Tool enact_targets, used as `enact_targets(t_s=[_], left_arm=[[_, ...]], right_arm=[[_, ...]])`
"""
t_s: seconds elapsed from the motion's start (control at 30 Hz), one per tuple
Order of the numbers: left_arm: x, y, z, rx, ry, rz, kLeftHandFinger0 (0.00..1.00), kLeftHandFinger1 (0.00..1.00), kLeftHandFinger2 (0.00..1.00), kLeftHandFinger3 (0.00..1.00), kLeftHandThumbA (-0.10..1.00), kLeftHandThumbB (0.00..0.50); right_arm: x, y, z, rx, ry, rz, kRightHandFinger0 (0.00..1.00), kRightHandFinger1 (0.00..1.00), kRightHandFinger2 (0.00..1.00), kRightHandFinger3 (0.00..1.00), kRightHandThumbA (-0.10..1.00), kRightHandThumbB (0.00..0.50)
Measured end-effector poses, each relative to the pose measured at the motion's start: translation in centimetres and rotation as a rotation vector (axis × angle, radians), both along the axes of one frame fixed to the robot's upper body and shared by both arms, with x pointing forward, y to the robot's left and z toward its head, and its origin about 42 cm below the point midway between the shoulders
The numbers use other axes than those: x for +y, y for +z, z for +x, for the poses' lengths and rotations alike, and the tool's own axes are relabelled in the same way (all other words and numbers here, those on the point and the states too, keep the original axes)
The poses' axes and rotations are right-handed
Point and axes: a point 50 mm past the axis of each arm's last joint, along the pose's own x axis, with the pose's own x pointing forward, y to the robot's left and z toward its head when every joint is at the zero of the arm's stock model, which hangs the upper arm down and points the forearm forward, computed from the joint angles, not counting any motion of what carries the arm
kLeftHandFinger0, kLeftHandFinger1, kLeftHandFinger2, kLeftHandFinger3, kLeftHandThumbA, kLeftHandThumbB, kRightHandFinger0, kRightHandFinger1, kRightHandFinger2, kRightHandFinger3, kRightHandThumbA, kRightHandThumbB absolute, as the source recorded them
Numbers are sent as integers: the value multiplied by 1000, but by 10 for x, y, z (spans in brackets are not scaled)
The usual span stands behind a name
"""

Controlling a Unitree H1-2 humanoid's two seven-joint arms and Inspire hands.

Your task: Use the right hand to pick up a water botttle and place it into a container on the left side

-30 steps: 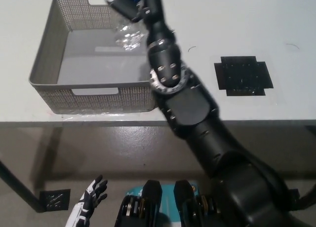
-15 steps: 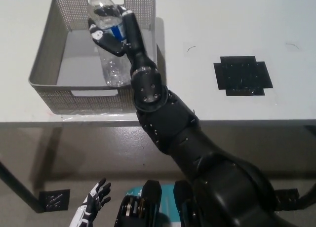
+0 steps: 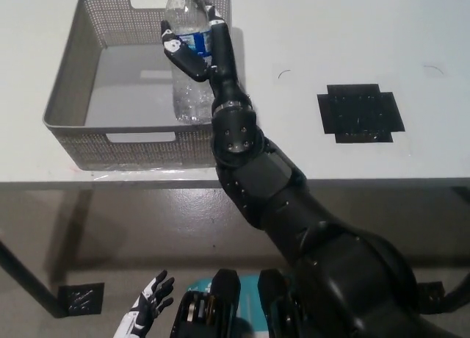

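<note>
Fingers of the black right hand curled around a clear plastic water bottle with a blue label, gripping it at the label band, thumb side toward the picture's left. Bottle held upright (cap end toward the far wall, partly cut by the top edge of the view), its base down inside the grey perforated rectangular basket, close to the right wall; whether the base touches the basket floor cannot be told.

Going left to right: at the lower left, below the table edge, white left hand resting low with fingers spread apart, holding nothing. On the white table, the basket at the left portion, handle slots in its near and far walls. Black right arm rising from the bottom right, crossing the table's front edge and reaching over the basket's near right corner. Further right, flat on the tabletop and well apart from the basket, a black square patch with notched edges.
</note>
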Motion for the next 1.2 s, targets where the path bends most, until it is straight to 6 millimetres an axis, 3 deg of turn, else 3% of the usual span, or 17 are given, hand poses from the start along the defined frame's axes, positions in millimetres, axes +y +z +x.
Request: enact_targets(t_s=[0.07,0.17,0.43,0.7,0.73,0.77,0.8,0.87,0.9,0.97,1.13,1.2], left_arm=[[0,0,0,1,-7,7,1000,1000,1000,1000,1000,52],[1,0,-1,2,-11,20,1000,1000,1000,1000,1000,44],[0,-2,-3,6,-19,41,1000,1000,1000,994,1000,65],[0,-3,-6,14,-23,58,1000,1000,1000,969,1000,91],[0,-4,-6,15,-23,58,1000,1000,1000,970,1000,91],[0,-4,-6,15,-23,59,1000,1000,1000,972,1000,110],[0,-4,-6,15,-23,59,1000,1000,1000,982,987,108],[0,-4,-6,16,-23,59,1000,1000,1000,995,985,94],[0,-4,-6,17,-23,58,1000,1000,1000,1000,993,73],[0,-4,-6,18,-23,58,1000,1000,1000,1000,1000,76],[0,-5,-6,23,-22,57,1000,1000,1000,1000,1000,53],[1,-6,-6,26,-21,56,1000,1000,1000,1000,1000,52]], right_arm=[[-1,-8,-3,-4,3,-20,1000,1000,1000,1000,912,383],[-2,-14,-5,-20,4,-58,1000,1000,1000,1000,1000,417],[-13,1,0,-162,-24,-181,1000,1000,1000,1000,1000,396],[-20,14,-4,-276,-28,-166,1000,1000,1000,1000,988,359],[-23,14,-7,-290,-27,-154,1000,1000,1000,1000,987,360],[-25,14,-9,-306,-27,-140,1000,1000,1000,1000,1000,403],[-28,14,-11,-315,-27,-132,1000,1000,1000,1000,1000,349],[-39,10,-17,-338,-29,-111,1000,1000,1000,1000,1000,359],[-47,5,-20,-346,-36,-102,1000,1000,1000,1000,1000,391],[-59,1,-26,-362,-43,-90,1000,1000,1000,1000,1000,396],[-102,-23,-46,-371,-83,-81,1000,1000,1000,1000,1000,371],[-122,-34,-57,-370,-102,-84,1000,1000,1000,1000,1000,333]])
